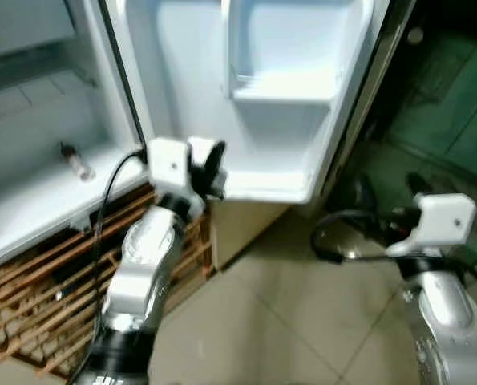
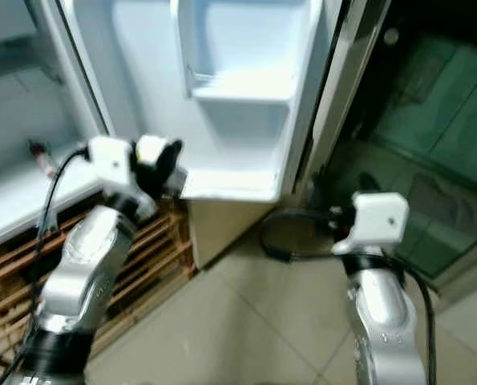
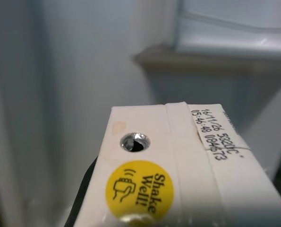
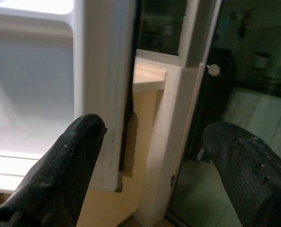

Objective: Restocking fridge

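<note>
Left wrist view: I see my left pincer (image 1: 214, 164) pinching a cream rectangular drink carton (image 3: 178, 165) beside the open white fridge door (image 1: 262, 96); my right pincer (image 4: 154, 175) hangs spread.

From my head cameras both eye views are soft with blur. The open fridge door (image 1: 246, 96) is cut off at the top edge, so I cannot see its upper shelves. A small object (image 1: 76, 163) on the fridge's inner shelf is too blurred to identify. At my left wrist, the carton (image 3: 178, 165) runs off the bottom edge. My left hand (image 1: 210, 170) is blurred in both eye views, but my left wrist view shows it gripping the carton.
</note>
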{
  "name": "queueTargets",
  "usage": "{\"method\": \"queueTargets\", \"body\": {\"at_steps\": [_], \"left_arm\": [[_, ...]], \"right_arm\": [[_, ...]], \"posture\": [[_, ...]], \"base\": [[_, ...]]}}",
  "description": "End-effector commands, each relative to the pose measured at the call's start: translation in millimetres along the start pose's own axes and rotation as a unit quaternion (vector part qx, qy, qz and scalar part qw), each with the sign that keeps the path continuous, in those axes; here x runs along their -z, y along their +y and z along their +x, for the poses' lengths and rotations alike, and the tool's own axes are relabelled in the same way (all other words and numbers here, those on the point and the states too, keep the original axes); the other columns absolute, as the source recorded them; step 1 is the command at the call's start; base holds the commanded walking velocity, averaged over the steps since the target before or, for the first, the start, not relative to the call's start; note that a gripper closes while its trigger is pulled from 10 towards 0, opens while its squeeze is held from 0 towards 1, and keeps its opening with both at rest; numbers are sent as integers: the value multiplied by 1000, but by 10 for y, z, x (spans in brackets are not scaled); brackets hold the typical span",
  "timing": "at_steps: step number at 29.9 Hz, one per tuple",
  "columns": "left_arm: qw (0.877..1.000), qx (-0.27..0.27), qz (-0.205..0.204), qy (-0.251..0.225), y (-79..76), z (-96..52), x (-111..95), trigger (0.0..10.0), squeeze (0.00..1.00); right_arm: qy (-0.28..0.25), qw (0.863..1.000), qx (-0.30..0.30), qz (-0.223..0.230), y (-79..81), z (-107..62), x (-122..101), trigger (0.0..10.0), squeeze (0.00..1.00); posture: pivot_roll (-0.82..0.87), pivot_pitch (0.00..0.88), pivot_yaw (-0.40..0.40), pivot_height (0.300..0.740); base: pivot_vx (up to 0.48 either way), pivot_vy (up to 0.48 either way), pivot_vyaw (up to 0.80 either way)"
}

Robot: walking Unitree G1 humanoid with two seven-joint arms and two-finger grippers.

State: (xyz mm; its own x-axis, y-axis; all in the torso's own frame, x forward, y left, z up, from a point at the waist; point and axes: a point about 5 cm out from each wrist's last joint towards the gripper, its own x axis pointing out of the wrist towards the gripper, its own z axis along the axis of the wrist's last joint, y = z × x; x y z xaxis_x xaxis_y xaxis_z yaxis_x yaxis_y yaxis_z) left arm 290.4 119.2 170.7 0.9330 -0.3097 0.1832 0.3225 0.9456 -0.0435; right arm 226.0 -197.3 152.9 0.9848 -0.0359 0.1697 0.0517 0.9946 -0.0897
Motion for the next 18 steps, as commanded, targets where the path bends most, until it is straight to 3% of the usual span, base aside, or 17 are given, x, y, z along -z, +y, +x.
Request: {"method": "queueTargets", "body": {"at_steps": [1,4,8,12,15,18], "left_arm": [[1000,9,20,-9,-41,-41,-85,10000,0],[999,-8,50,5,-27,-208,-121,10000,0],[998,-22,62,22,-1,-445,-116,10000,0],[998,-19,60,9,-37,-355,-126,10000,0],[998,-5,54,-18,-106,-251,-207,10000,0],[999,1,47,-24,-127,-237,-240,10000,0]], "right_arm": [[-10,1000,4,0,5,-32,-45,10000,0],[-10,1000,17,5,-32,-98,-57,10000,0],[-3,1000,17,14,-31,-241,-71,10000,0],[0,1000,17,16,-21,-193,-23,10000,0],[-15,1000,6,14,27,-105,-66,10000,0],[-18,1000,1,12,40,-90,-84,10000,0]], "posture": [[-178,23,26,740],[-164,5,25,740],[-157,0,23,740],[-154,0,17,740],[-158,0,19,740],[-165,0,22,740]], "base": [[0,0,0],[0,0,0],[0,0,0],[0,0,0],[348,-271,0],[363,-311,0]]}}
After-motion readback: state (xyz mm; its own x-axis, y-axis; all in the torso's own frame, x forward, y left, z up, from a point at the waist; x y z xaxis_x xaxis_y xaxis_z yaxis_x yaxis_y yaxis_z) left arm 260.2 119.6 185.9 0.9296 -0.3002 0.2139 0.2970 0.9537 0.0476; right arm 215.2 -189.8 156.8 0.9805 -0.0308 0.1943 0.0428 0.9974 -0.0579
